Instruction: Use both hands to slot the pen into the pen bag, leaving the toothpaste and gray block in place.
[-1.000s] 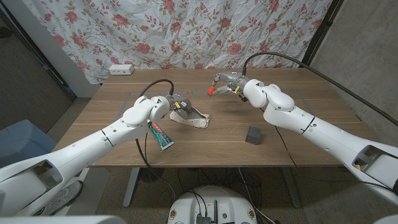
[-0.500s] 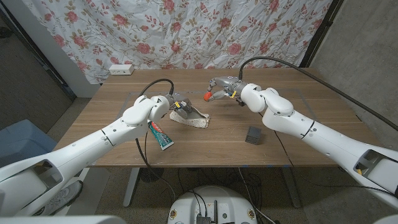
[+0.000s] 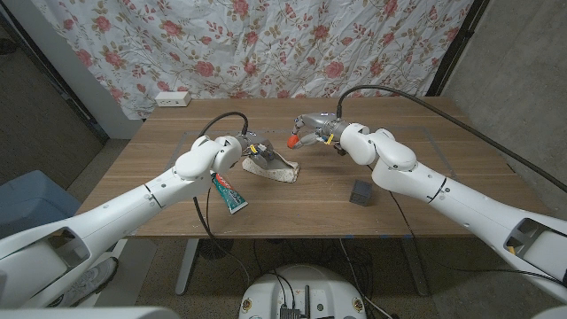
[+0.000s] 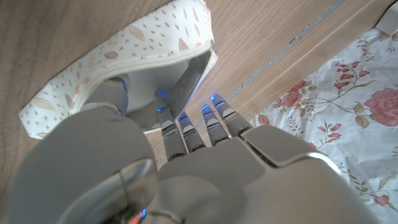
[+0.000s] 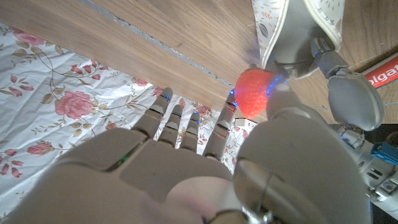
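The cream patterned pen bag [image 3: 276,168] lies at the table's middle with its mouth [image 4: 163,87] held open. My left hand [image 3: 251,149] grips its rim, thumb and index finger inside and other fingers [image 4: 186,127] outside. My right hand [image 3: 315,127] hovers just right of the bag and pinches the pen; the pen's red end [image 3: 294,139] points toward the bag's mouth. In the right wrist view the red end [image 5: 254,91] sits close to the bag [image 5: 297,28]. The toothpaste tube [image 3: 228,193] lies near the front left of the bag. The gray block [image 3: 361,191] stands at the front right.
A white power strip [image 3: 172,99] lies at the table's far left edge [image 3: 204,104], in front of a floral curtain. Black cables run over both arms above the table.
My right hand has carried the pen leftward and a little down, closer to the bag's mouth. The left hand and the bag have stayed put.
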You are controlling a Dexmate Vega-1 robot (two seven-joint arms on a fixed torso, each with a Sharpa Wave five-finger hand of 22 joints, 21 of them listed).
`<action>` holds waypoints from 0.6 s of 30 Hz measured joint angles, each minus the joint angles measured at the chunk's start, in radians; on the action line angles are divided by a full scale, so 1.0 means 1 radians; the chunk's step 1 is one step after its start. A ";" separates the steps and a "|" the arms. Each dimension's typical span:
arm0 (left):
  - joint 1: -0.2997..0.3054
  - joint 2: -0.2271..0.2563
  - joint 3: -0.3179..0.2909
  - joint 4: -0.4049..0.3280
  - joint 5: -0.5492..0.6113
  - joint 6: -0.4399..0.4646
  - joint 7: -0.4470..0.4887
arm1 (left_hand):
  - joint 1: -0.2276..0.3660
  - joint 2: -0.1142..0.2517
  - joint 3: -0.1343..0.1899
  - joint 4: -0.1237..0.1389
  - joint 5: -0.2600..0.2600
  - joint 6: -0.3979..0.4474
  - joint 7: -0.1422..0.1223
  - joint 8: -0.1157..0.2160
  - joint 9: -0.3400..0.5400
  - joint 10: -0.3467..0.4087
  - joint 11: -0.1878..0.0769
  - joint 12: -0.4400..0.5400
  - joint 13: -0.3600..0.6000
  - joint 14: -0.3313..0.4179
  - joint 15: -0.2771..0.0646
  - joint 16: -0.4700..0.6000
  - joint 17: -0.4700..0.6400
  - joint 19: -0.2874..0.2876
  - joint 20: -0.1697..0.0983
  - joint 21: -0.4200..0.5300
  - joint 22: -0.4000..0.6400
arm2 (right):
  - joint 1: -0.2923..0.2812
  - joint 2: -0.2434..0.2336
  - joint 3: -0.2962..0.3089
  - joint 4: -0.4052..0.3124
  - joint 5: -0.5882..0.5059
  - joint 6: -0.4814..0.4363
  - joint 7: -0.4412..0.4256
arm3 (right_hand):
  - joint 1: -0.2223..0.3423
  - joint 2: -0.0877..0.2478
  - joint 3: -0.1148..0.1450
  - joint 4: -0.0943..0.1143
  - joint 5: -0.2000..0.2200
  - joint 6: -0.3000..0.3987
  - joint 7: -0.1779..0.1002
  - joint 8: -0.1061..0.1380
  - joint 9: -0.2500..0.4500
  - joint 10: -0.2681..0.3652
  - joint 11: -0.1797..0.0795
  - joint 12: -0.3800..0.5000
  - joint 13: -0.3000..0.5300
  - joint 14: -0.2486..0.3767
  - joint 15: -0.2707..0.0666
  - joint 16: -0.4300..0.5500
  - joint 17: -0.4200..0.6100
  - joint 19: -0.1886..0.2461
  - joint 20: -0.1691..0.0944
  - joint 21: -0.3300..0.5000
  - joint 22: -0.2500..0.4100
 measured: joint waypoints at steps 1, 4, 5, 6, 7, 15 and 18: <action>0.000 0.000 0.000 0.000 -0.001 0.000 0.001 | 0.000 0.000 0.000 0.000 0.000 0.000 0.000 0.000 0.000 0.000 0.000 0.000 0.000 0.000 0.000 0.000 0.000 0.000 0.000 0.000 0.000 | -0.001 0.002 -0.001 0.000 -0.002 0.002 0.000 | 0.000 0.000 0.000 0.000 0.000 0.000 0.000 0.000 0.000 0.000 0.000 0.000 0.000 0.000 0.000 0.000 0.000 0.000 0.000 0.000 0.000; 0.001 0.000 0.000 0.000 -0.003 0.000 0.003 | 0.000 0.000 0.000 0.000 0.000 0.000 0.000 0.000 0.000 0.000 0.000 0.000 0.000 0.000 0.000 0.000 0.000 0.000 0.000 0.000 0.000 | -0.002 0.006 -0.002 0.000 -0.005 0.005 0.000 | 0.000 0.000 0.000 0.000 0.000 0.002 -0.001 -0.003 0.000 0.004 0.004 0.000 0.000 0.004 0.003 0.000 0.000 0.000 0.000 0.000 0.000; 0.002 0.000 -0.001 0.000 -0.004 0.000 0.004 | 0.000 0.000 0.000 0.000 0.000 0.000 0.000 0.000 0.000 0.000 0.000 0.000 0.000 0.000 0.000 0.000 0.000 0.000 0.000 0.000 0.000 | -0.003 0.008 -0.003 0.000 -0.006 0.007 0.000 | 0.000 0.000 0.000 0.000 0.000 0.007 0.001 -0.003 0.000 0.004 0.004 0.000 0.000 0.004 0.003 0.000 0.000 0.000 0.000 0.000 0.000; 0.002 0.000 -0.001 0.000 -0.005 0.000 0.004 | 0.000 0.000 0.000 0.000 0.000 0.000 0.000 0.000 0.000 0.000 0.000 0.000 0.000 0.000 0.000 0.000 0.000 0.000 0.000 0.000 0.000 | -0.003 0.009 -0.003 0.001 -0.006 0.008 0.000 | 0.000 0.000 0.000 0.000 0.000 0.010 0.001 -0.003 0.000 0.004 0.003 0.000 0.000 0.004 0.003 0.000 0.000 0.000 0.000 0.000 0.000; 0.002 0.000 -0.001 -0.001 -0.005 0.000 0.005 | 0.000 0.000 0.000 0.000 0.000 0.000 0.000 0.000 0.000 0.000 0.000 0.000 0.000 0.000 0.000 0.000 0.000 0.000 0.000 0.000 0.000 | -0.004 0.011 -0.004 0.002 -0.007 0.010 0.000 | 0.000 0.000 0.000 0.000 0.000 0.010 0.001 -0.003 0.000 0.007 0.000 0.000 0.000 0.004 0.003 0.000 0.000 0.000 0.000 0.000 0.000; 0.004 0.002 -0.002 -0.001 -0.010 -0.001 0.008 | 0.000 0.000 -0.003 -0.002 0.000 0.000 0.000 0.004 0.000 0.004 -0.004 0.000 0.000 0.000 0.000 0.000 0.000 0.000 0.000 0.000 0.000 | -0.006 0.025 -0.012 0.018 -0.011 0.025 -0.001 | 0.000 0.000 -0.004 -0.004 0.000 0.010 0.001 -0.003 0.001 0.014 0.000 0.000 0.000 0.011 0.003 0.000 0.000 0.007 0.007 0.000 0.000; 0.005 0.002 -0.003 -0.001 -0.010 -0.001 0.009 | -0.001 0.001 -0.003 -0.002 0.000 0.000 0.000 0.004 0.000 0.004 -0.004 0.000 0.000 0.000 0.000 0.000 0.000 0.000 0.000 0.000 0.000 | -0.007 0.029 -0.016 0.023 -0.014 0.031 -0.002 | 0.000 0.000 -0.004 -0.004 0.000 0.010 0.001 -0.003 0.001 0.014 0.000 0.000 0.000 0.011 0.003 0.000 0.000 0.007 0.007 0.000 0.000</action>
